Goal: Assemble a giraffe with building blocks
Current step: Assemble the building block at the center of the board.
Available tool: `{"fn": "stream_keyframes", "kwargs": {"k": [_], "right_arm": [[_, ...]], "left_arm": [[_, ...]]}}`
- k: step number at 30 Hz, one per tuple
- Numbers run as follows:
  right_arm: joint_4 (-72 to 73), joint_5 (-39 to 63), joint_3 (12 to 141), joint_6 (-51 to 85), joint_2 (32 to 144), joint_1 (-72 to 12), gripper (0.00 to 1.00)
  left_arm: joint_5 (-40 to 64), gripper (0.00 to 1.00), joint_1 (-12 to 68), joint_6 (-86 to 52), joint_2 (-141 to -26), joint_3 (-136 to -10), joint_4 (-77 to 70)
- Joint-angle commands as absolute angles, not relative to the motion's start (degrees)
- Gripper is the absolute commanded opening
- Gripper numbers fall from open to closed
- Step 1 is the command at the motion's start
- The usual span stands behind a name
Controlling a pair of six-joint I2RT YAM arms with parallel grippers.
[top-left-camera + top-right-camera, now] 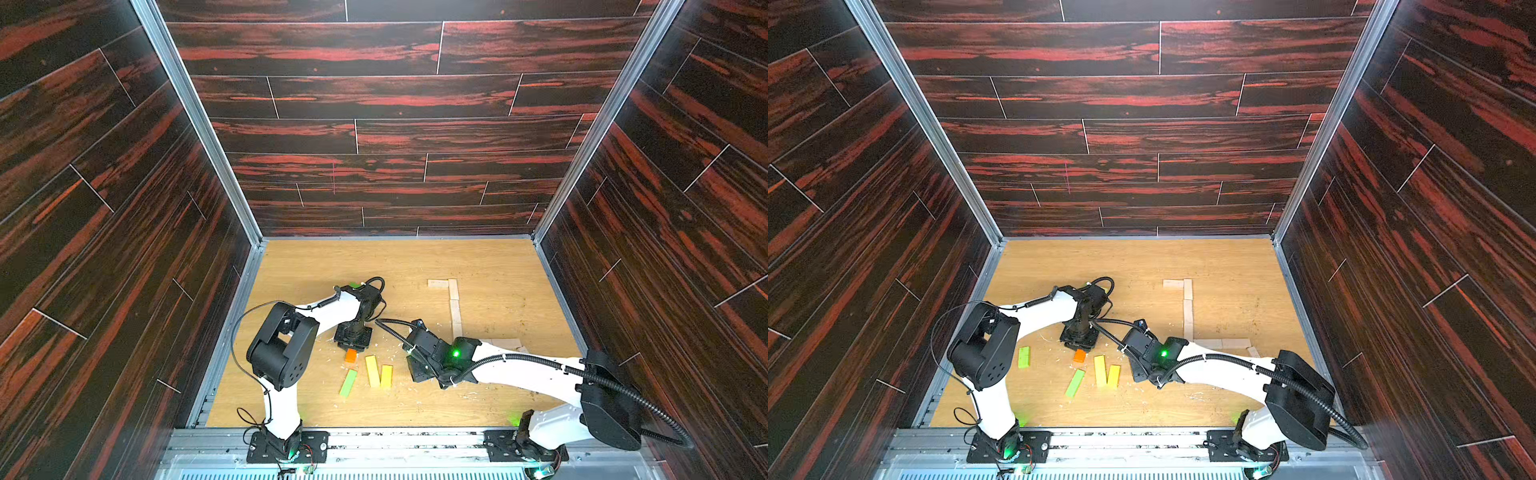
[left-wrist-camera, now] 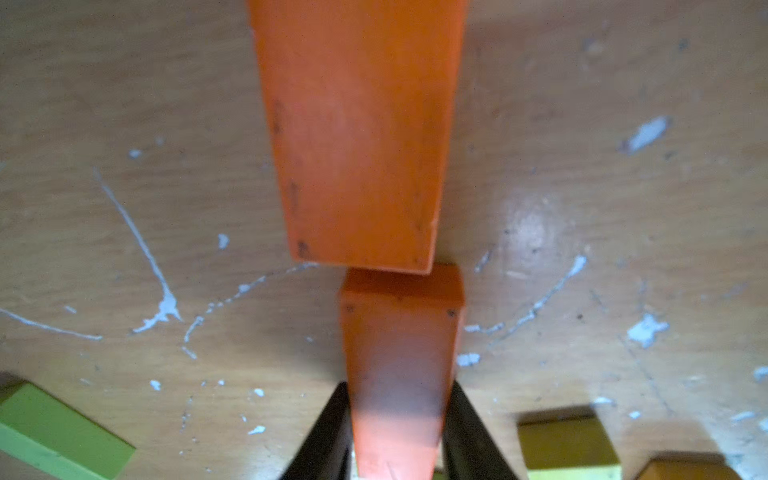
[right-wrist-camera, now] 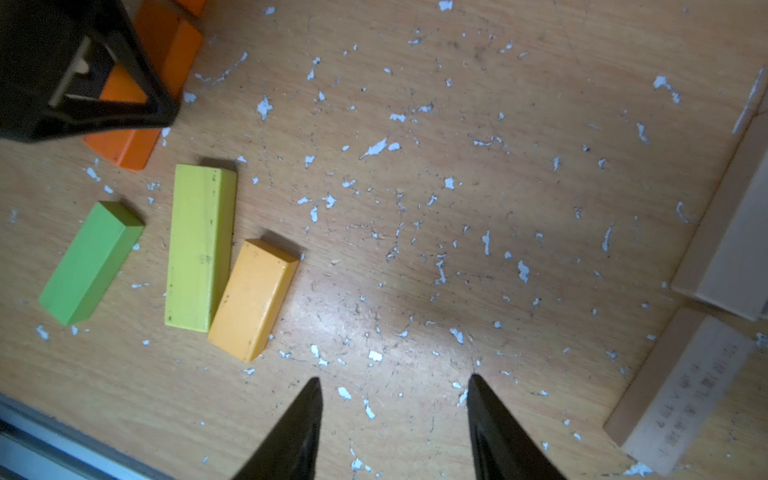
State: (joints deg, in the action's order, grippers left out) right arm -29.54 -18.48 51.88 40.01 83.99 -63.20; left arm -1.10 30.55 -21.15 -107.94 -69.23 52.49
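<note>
Gripping an orange block (image 2: 401, 340) by both sides, the left claw (image 2: 399, 384) stands nearly closed at 7 o'clock on the table (image 1: 498, 266); the right claw (image 3: 395, 378) hangs half open, empty. Pale blocks (image 1: 455, 307) at 2 o'clock appear to form neck and back; yellow blocks (image 1: 372, 371) and green blocks (image 1: 348, 383) at 6 o'clock lie unplaced.

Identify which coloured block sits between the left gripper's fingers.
The nearer orange block, with the left gripper pressed against both its long sides. The second orange block lies just beyond its far end, outside the grip.
</note>
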Motion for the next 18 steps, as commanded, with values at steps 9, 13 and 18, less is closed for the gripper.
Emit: {"fn": "stream_keyframes", "kwargs": {"k": [9, 13, 18], "right_arm": [[-30.6, -18.3, 52.4, 40.4, 83.1, -62.7, 0.57], [-30.8, -18.3, 52.7, 40.3, 83.3, -62.7, 0.57], [-31.0, -18.4, 52.8, 40.2, 83.3, -62.6, 0.57]], "left_arm": [[-2.7, 0.38, 30.1, -19.8, -107.0, -71.1, 56.3], [-2.5, 0.37, 30.1, -19.5, -107.6, -71.3, 56.3], [-2.8, 0.36, 29.8, -19.2, -107.7, -71.4, 56.5]]}}
